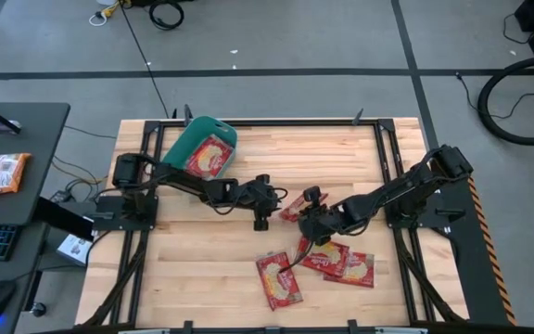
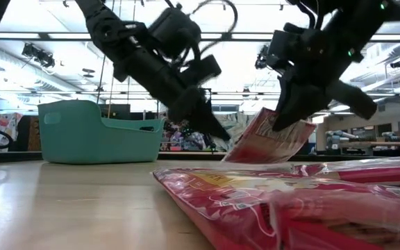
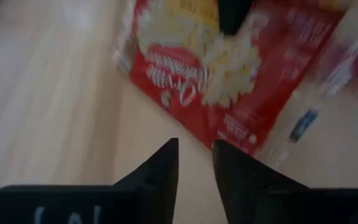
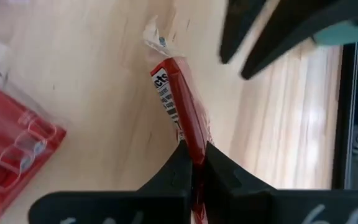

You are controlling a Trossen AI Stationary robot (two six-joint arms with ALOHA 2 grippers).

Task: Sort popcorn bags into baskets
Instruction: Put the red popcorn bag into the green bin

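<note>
The right tool (image 4: 193,163) pinches one popcorn bag (image 4: 180,106) by its thin edge, tilted up off the bench (image 1: 202,269) near mid-bench; such a slim hold could slip. The left tool (image 3: 194,163), empty and seemingly part-open, hovers close enough to collide.

Pale wooden plank worktop (image 1: 202,269) in a dark frame. Teal basket (image 1: 182,147) sits at far left, one popcorn bag inside. Three red popcorn bags (image 1: 279,281) lie flat near centre-front.
</note>
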